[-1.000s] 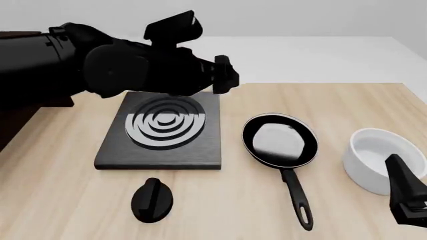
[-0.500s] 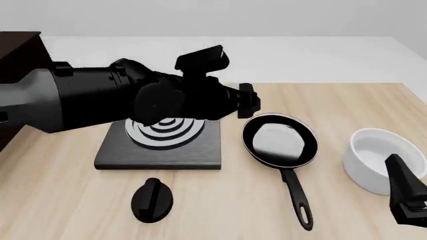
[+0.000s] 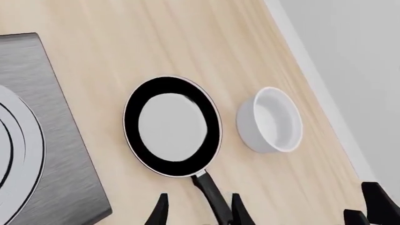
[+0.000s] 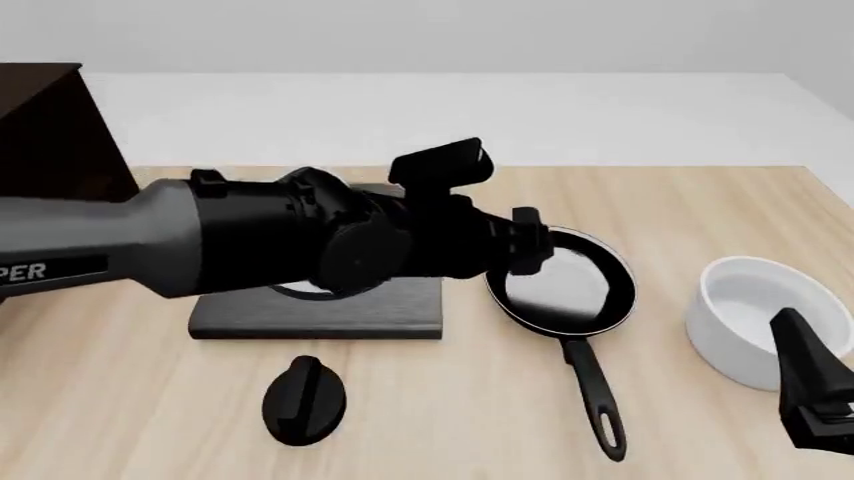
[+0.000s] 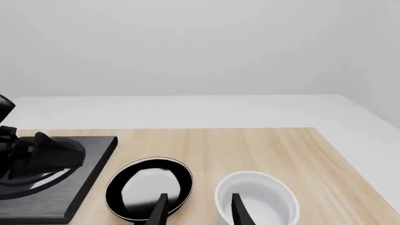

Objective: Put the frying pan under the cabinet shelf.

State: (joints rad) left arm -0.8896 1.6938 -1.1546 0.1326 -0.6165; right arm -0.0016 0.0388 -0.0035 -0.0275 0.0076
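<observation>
- Glossy black, the frying pan point(image 4: 561, 285) is lying flat on the pale wooden table point(image 4: 694, 210), between the stove plate point(image 4: 320, 315) and the white bowl point(image 4: 754, 320), with its long handle pointing toward the arms' side.
- The left gripper point(image 3: 196, 211) is hovering above the pan's handle point(image 3: 209, 194), its fingers parted with one tip showing on each side of the handle and neither touching it.
- In the front view the left arm point(image 4: 267, 240) is stretching across the stove plate and hiding most of it, its tip over the pan's far-left rim.
- The right gripper point(image 5: 196, 208) is waiting low at the table's right side near the bowl, its fingers spread and holding nothing.
- The dark brown cabinet shelf point(image 4: 47, 125) is standing at the far left, well apart from the pan.
- A black oval knob point(image 4: 304, 398) is lying on the table in front of the stove plate.
</observation>
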